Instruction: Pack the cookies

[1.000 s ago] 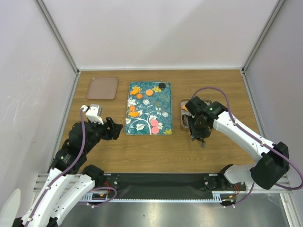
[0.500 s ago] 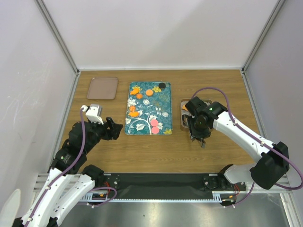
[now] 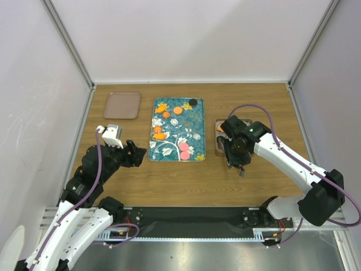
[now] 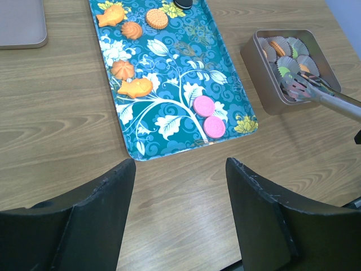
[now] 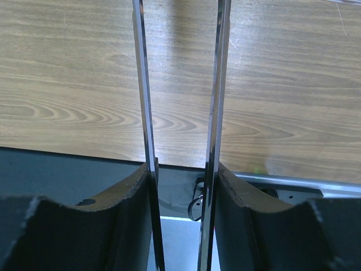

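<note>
Left wrist view: the steel tongs [image 4: 324,99] reach in from the right, with their slotted tips down inside the square grey metal tin [image 4: 256,73], over the paper cups in its near half. From here I cannot tell whether a cookie sits between the tips. In the right wrist view the two blades stand apart in a V, closer together at the bottom of the view. The right gripper [image 5: 181,180] is clamped on their outer faces, so it holds the tool without squeezing it together.

A few cups in the tin already hold cookies, among them an orange round one [image 4: 276,48] at the far side. Left of the tin, on the teal floral tray [image 4: 169,151], lie two pink disc cookies [image 4: 204,105] touching each other near its near right corner. Orange cookies [image 4: 135,87] lie along the left half, and an orange round and a black one [image 4: 181,3] at the far end.

This looks like the drop-off of one cookie, with packing partly done. The next move likely calls for lifting the tips clear of the tin wall and swinging left to the pink pair. The blades would then go low and wide around one disc only.

The left gripper [image 4: 179,169] hovers spread and empty near the tray's near edge. A brown flat tray [image 4: 22,22] sits far left.
</note>
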Robot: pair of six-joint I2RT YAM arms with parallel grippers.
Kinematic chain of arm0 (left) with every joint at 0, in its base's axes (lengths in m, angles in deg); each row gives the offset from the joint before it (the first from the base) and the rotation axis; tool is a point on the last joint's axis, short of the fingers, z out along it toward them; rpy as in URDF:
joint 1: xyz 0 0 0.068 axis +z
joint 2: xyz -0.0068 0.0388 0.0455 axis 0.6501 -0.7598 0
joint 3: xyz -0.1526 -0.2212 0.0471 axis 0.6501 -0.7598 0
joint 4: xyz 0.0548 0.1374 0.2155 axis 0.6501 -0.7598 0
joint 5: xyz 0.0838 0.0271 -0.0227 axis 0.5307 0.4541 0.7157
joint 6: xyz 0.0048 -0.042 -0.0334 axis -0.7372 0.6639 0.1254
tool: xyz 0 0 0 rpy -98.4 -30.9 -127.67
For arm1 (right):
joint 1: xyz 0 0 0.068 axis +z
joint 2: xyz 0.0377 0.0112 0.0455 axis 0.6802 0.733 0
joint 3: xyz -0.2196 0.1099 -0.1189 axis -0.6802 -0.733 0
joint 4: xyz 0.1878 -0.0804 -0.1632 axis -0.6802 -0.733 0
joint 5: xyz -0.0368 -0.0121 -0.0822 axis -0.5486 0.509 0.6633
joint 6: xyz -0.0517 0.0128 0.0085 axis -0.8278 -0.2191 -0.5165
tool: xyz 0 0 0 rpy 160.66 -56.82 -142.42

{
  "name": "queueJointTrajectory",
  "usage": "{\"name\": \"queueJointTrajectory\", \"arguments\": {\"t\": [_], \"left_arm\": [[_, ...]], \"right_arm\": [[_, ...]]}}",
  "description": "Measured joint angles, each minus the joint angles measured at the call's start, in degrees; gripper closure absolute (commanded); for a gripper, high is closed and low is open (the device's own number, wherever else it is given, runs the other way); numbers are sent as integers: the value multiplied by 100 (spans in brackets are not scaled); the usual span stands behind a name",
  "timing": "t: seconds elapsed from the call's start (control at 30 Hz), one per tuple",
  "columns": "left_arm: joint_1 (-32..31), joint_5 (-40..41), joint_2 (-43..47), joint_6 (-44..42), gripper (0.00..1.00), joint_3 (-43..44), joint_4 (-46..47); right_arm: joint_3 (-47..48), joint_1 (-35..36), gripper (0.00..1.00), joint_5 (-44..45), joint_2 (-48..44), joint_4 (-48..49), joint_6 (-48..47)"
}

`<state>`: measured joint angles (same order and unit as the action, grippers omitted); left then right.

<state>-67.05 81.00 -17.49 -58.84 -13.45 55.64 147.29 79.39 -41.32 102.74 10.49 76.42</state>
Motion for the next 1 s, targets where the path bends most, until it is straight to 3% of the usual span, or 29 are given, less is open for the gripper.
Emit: {"name": "queueJointTrajectory", "arguments": {"t": [0.57, 1.0], "left_arm": [[0, -2, 2, -2, 29, 0, 0], [0, 0, 9, 0, 30, 0, 0]], "right_arm": [[26, 0, 54, 4, 0, -9, 0], [601, 17, 55, -42, 63, 22, 7]]}}
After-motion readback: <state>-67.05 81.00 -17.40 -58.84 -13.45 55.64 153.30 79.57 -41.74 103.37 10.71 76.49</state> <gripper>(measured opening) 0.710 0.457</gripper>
